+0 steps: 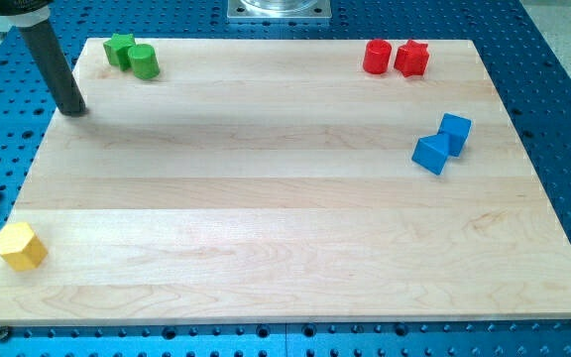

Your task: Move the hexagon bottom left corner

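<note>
board (266,198) holds yellow hexagon (20,246) bottom-left.

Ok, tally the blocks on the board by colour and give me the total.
Green: 2, a green star and a green cylinder
Red: 2, a red cylinder and a red star
Blue: 2, a blue cube and a blue block
Yellow: 1, the yellow hexagon
Total: 7

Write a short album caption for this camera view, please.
Yellow hexagon rests near the board's bottom-left corner; my tip stands far above it, beside the green blocks.

Bright, even overhead light — soft short shadows under blocks, mild sheen on board (285,198), focus sharp.
</note>
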